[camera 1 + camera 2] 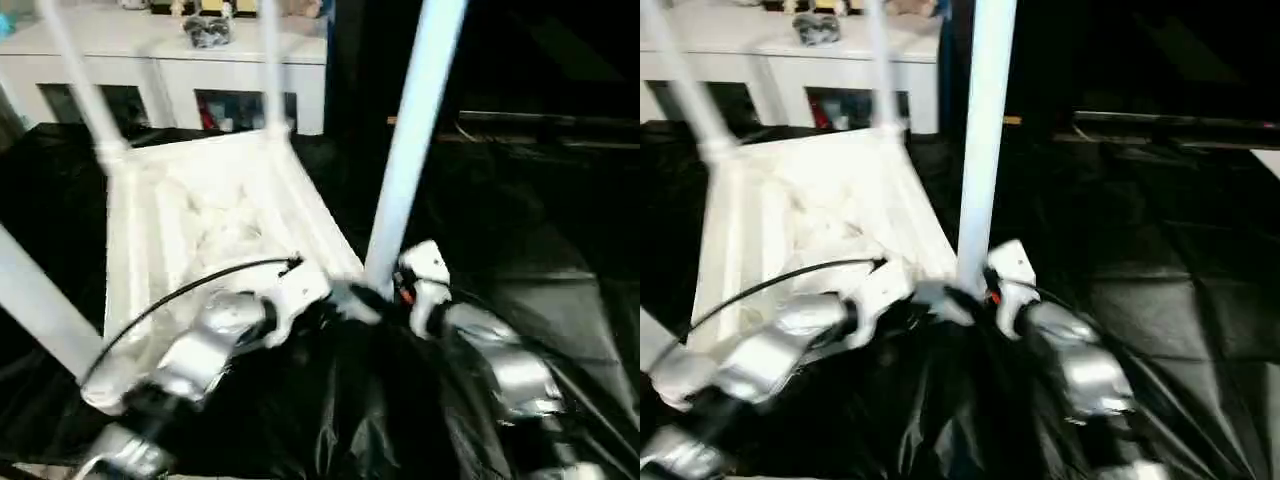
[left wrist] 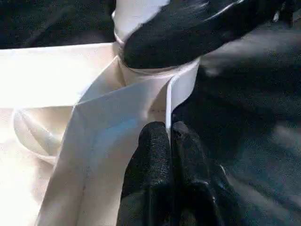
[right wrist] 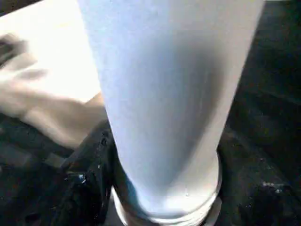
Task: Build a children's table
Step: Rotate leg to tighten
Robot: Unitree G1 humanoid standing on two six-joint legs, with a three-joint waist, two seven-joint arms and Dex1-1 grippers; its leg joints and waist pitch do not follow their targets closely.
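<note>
The right gripper (image 1: 385, 290) clasped the base of 1 upright leg (image 1: 410, 150). The left gripper (image 2: 170, 141), fingers pressed together, pinched the tabletop (image 1: 200, 230) rim at that near corner socket.

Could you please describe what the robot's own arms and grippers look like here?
Both forearms are silver metal cylinders: left arm, right arm. White wrist housings lead to black fingers. A thin black cable arcs over the left arm, and a small orange-red mark sits on the right wrist.

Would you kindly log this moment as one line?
table top: upside down, legs up | right gripper: around near-right leg at socket | left gripper: shut, at top's corner
</note>
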